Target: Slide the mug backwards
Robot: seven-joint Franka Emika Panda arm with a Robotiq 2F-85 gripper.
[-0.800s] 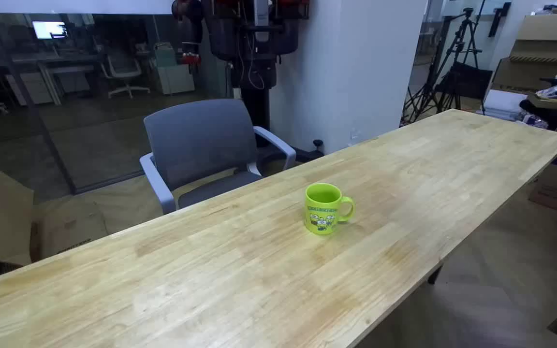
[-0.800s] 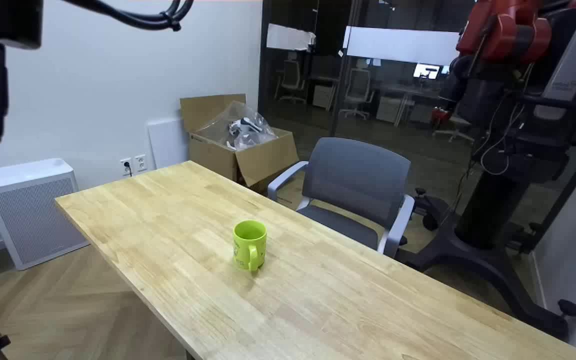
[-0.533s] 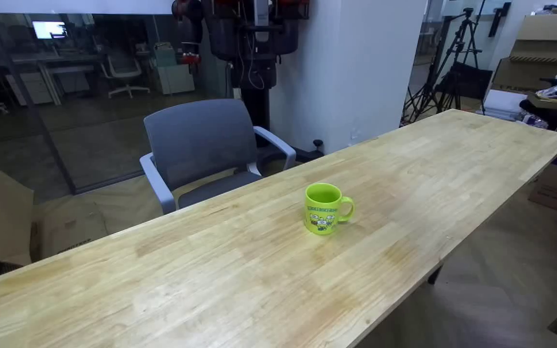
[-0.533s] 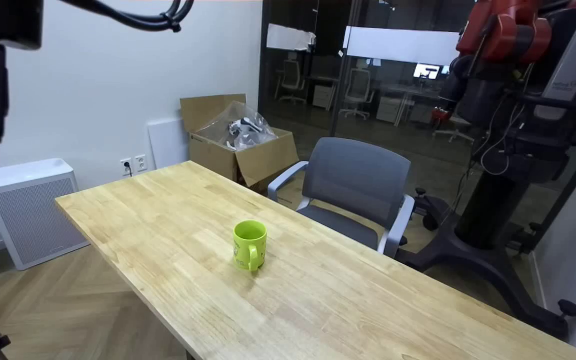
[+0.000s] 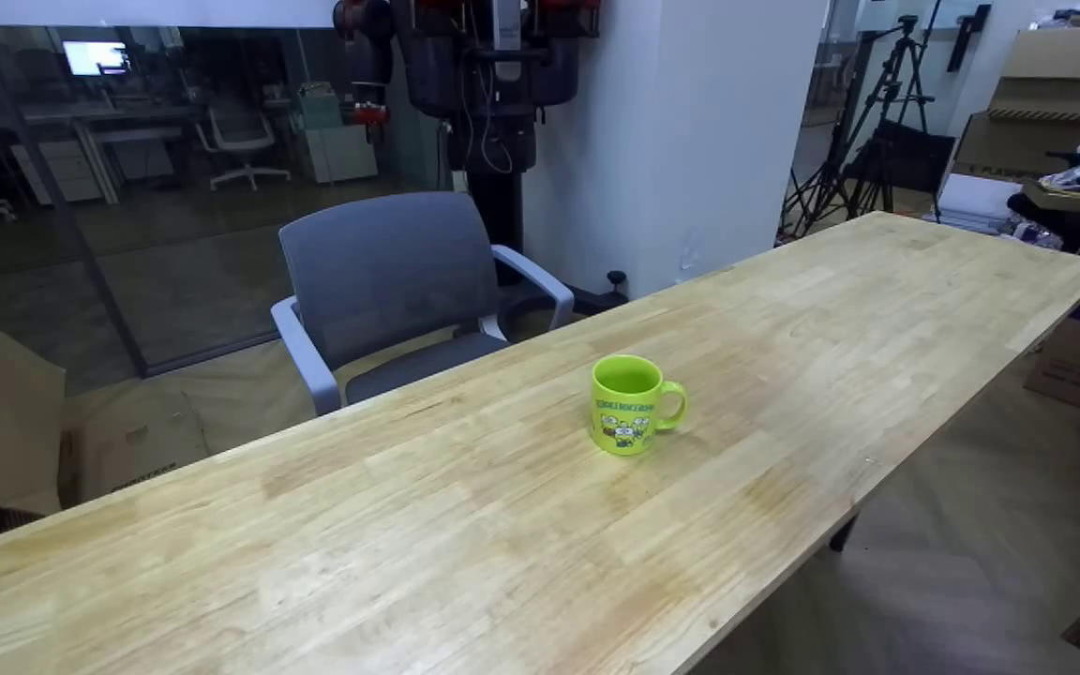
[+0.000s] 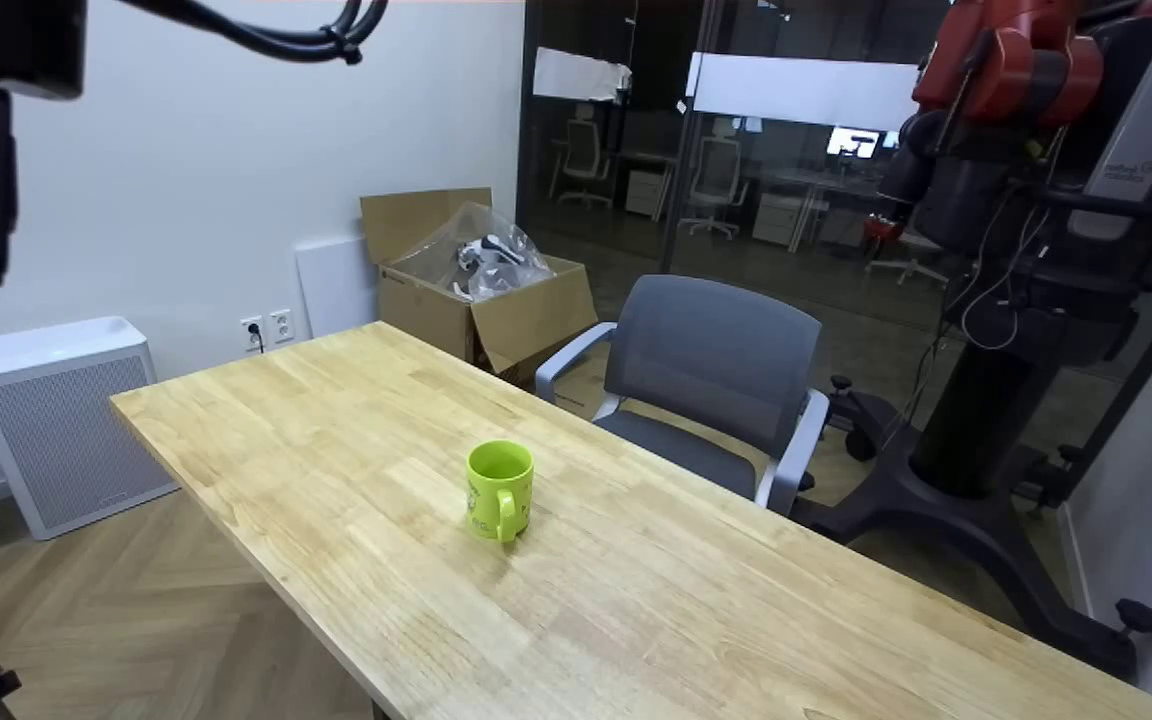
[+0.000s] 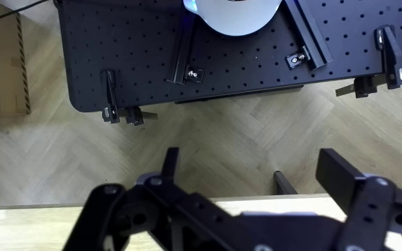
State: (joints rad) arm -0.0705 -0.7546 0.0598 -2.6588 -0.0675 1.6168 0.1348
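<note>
In the wrist view, your claw (image 7: 250, 157) has its two fingers (image 7: 337, 174) spread wide, and you see floor (image 7: 218, 150) between them, with a black perforated plate (image 7: 239, 66) beyond. Your lime-green mug (image 5: 622, 412) stands upright on the wooden surface (image 5: 343, 534) in both exterior views, roughly midway between the two long edges. In an exterior view, its loop handle (image 6: 507, 512) faces the camera. A grey chair (image 6: 711, 360) stands along a long edge, and a cardboard box (image 6: 426, 310) stands near a corner of the surface.
</note>
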